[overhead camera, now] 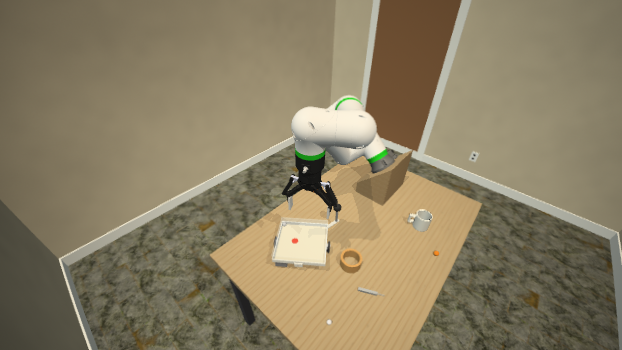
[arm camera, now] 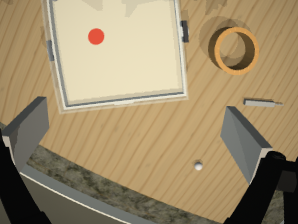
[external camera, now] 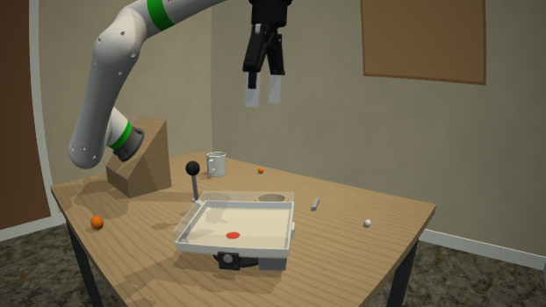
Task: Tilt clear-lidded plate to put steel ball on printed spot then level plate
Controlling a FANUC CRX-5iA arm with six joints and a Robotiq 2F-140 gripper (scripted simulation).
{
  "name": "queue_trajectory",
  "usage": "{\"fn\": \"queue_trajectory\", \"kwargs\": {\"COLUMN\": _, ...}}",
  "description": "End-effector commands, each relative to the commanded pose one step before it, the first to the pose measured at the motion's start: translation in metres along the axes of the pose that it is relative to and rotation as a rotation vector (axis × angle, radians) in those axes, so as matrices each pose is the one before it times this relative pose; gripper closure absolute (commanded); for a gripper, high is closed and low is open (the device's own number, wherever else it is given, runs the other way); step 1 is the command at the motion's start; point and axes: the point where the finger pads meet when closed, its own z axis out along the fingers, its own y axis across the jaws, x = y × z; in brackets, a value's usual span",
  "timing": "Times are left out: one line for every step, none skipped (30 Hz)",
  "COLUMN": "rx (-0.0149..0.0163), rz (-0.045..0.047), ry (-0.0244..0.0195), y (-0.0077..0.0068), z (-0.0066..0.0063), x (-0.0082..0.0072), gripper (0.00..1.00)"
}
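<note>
The square plate (overhead camera: pixel 300 263) (external camera: pixel 233 251) (arm camera: pixel 125 101), cream-floored and pale-rimmed under its clear lid, stands on the bench; its exact tilt is unclear. The white ball (overhead camera: pixel 284 224) (external camera: pixel 183 240) lies outside the plate, apart from the round red spot (overhead camera: pixel 295 241) (external camera: pixel 233 235) (arm camera: pixel 96 36).

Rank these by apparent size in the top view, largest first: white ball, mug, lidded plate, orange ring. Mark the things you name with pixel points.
1. Lidded plate (overhead camera: pixel 312 245) (external camera: pixel 263 219) (arm camera: pixel 135 65)
2. Mug (overhead camera: pixel 422 220) (external camera: pixel 218 165) and orange ring (overhead camera: pixel 342 264) (external camera: pixel 259 198) (arm camera: pixel 254 56): too alike to rank
3. White ball (overhead camera: pixel 329 322) (external camera: pixel 367 223) (arm camera: pixel 198 166)

Arm: white with green bands, bent and reaching out
Gripper (overhead camera: pixel 310 206) (external camera: pixel 263 89) (arm camera: pixel 135 117): pointing down, spread wide
Fingertips (overhead camera: pixel 290 202) (external camera: pixel 252 94): apart, gray, flat
</note>
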Motion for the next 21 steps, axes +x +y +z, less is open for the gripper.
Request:
{"fn": "queue_trajectory", "kwargs": {"rx": 0.00011, "rz": -0.00001, "ry": -0.00055, "y": -0.00001, "z": -0.0003, "x": -0.00006, "gripper": 0.0}}
{"fn": "queue_trajectory", "kwargs": {"rx": 0.0, "rz": 0.0, "ry": 0.0, "y": 0.0, "z": 0.0, "x": 0.0, "gripper": 0.0}}
{"fn": "queue_trajectory", "kwargs": {"rx": 0.0, "rz": 0.0, "ry": 0.0, "y": 0.0, "z": 0.0, "x": 0.0, "gripper": 0.0}}
{"fn": "queue_trajectory", "kwargs": {"rx": 0.0, "rz": 0.0, "ry": 0.0, "y": 0.0, "z": 0.0, "x": 0.0, "gripper": 0.0}}
{"fn": "queue_trajectory", "kwargs": {"rx": 0.0, "rz": 0.0, "ry": 0.0, "y": 0.0, "z": 0.0, "x": 0.0, "gripper": 0.0}}
{"fn": "queue_trajectory", "kwargs": {"rx": 0.0, "rz": 0.0, "ry": 0.0, "y": 0.0, "z": 0.0, "x": 0.0, "gripper": 0.0}}
{"fn": "queue_trajectory", "kwargs": {"rx": 0.0, "rz": 0.0, "ry": 0.0, "y": 0.0, "z": 0.0, "x": 0.0, "gripper": 0.0}}
{"fn": "queue_trajectory", "kwargs": {"rx": 0.0, "rz": 0.0, "ry": 0.0, "y": 0.0, "z": 0.0, "x": 0.0, "gripper": 0.0}}
{"fn": "queue_trajectory", "kwargs": {"rx": 0.0, "rz": 0.0, "ry": 0.0, "y": 0.0, "z": 0.0, "x": 0.0, "gripper": 0.0}}
{"fn": "queue_trajectory", "kwargs": {"rx": 0.0, "rz": 0.0, "ry": 0.0, "y": 0.0, "z": 0.0, "x": 0.0, "gripper": 0.0}}
{"fn": "queue_trajectory", "kwargs": {"rx": 0.0, "rz": 0.0, "ry": 0.0, "y": 0.0, "z": 0.0, "x": 0.0, "gripper": 0.0}}
{"fn": "queue_trajectory", "kwargs": {"rx": 0.0, "rz": 0.0, "ry": 0.0, "y": 0.0, "z": 0.0, "x": 0.0, "gripper": 0.0}}
{"fn": "queue_trajectory", "kwargs": {"rx": 0.0, "rz": 0.0, "ry": 0.0, "y": 0.0, "z": 0.0, "x": 0.0, "gripper": 0.0}}
{"fn": "queue_trajectory", "kwargs": {"rx": 0.0, "rz": 0.0, "ry": 0.0, "y": 0.0, "z": 0.0, "x": 0.0, "gripper": 0.0}}
{"fn": "queue_trajectory", "kwargs": {"rx": 0.0, "rz": 0.0, "ry": 0.0, "y": 0.0, "z": 0.0, "x": 0.0, "gripper": 0.0}}
{"fn": "queue_trajectory", "kwargs": {"rx": 0.0, "rz": 0.0, "ry": 0.0, "y": 0.0, "z": 0.0, "x": 0.0, "gripper": 0.0}}
{"fn": "queue_trajectory", "kwargs": {"rx": 0.0, "rz": 0.0, "ry": 0.0, "y": 0.0, "z": 0.0, "x": 0.0, "gripper": 0.0}}
{"fn": "queue_trajectory", "kwargs": {"rx": 0.00002, "rz": -0.00043, "ry": -0.00004, "y": 0.00002, "z": 0.00001, "x": 0.00004, "gripper": 0.0}}
{"fn": "queue_trajectory", "kwargs": {"rx": 0.00016, "rz": -0.00284, "ry": -0.0003, "y": 0.00016, "z": 0.00005, "x": 0.00027, "gripper": 0.0}}
{"fn": "queue_trajectory", "kwargs": {"rx": 0.00039, "rz": -0.00715, "ry": -0.00076, "y": 0.00041, "z": 0.00013, "x": 0.00068, "gripper": 0.0}}
{"fn": "queue_trajectory", "kwargs": {"rx": 0.0007, "rz": -0.01287, "ry": -0.00135, "y": 0.00075, "z": 0.00026, "x": 0.00126, "gripper": 0.0}}
